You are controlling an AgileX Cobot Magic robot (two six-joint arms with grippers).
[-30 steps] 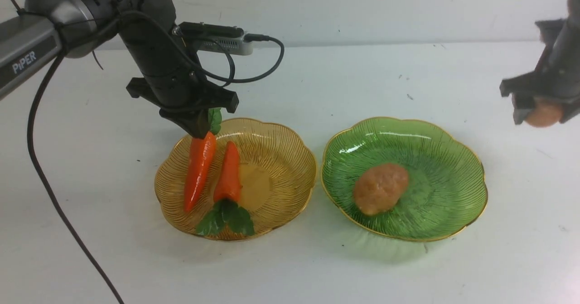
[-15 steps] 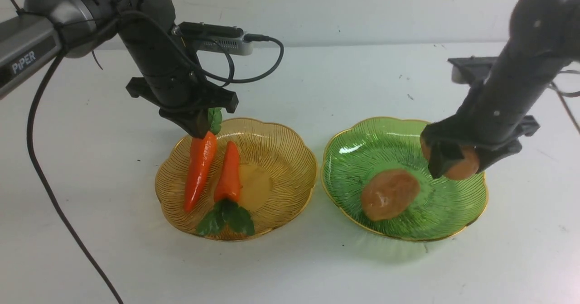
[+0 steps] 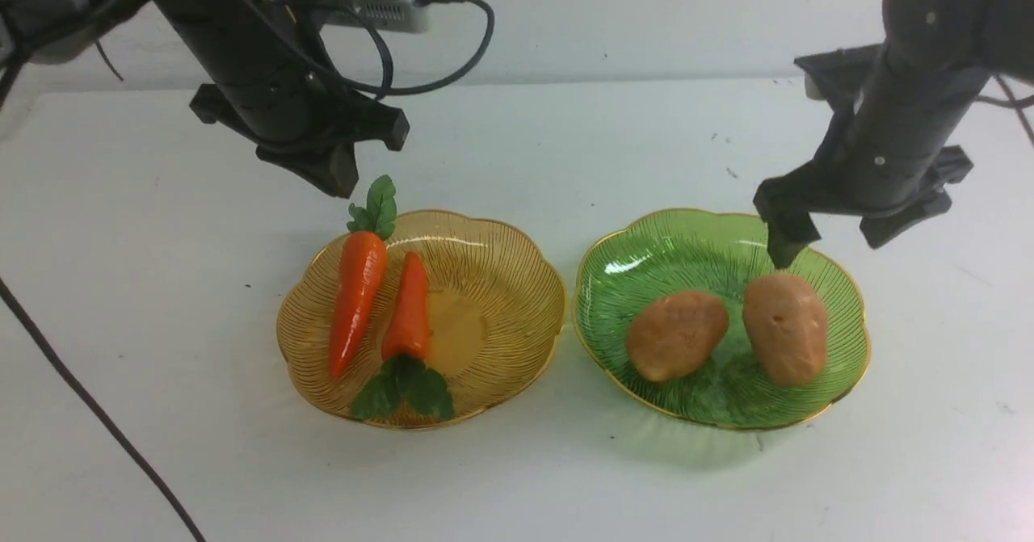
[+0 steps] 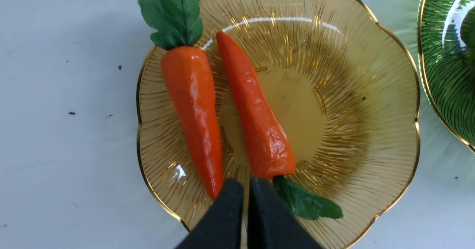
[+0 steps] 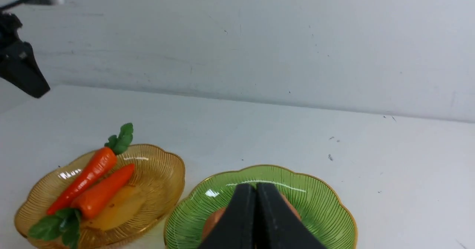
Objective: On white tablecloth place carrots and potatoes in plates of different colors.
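Observation:
Two orange carrots (image 3: pixel 355 300) (image 3: pixel 408 308) lie side by side in the amber plate (image 3: pixel 517 283) on the white tablecloth (image 3: pixel 517 146). Two tan potatoes (image 3: pixel 677 334) (image 3: pixel 786 328) lie in the green plate (image 3: pixel 638 259). My left gripper (image 3: pixel 335 177) hangs shut and empty well above the left carrot's leaves. The left wrist view shows both carrots (image 4: pixel 193 108) (image 4: pixel 256 111) beyond its tip (image 4: pixel 245 184). My right gripper (image 5: pixel 255 187) is shut with nothing in it, above the green plate (image 5: pixel 319 204), partly hiding a potato (image 5: pixel 213 221).
The two plates stand close together, their rims nearly touching at the middle. A black cable (image 3: pixel 89 413) from the left arm trails across the cloth at the near left. A pale wall (image 5: pixel 259 37) rises behind the table's far edge.
The left gripper rose away from the carrot; the carrot still lies in the amber plate. The right gripper swung in, dropped its potato into the green plate and closed.

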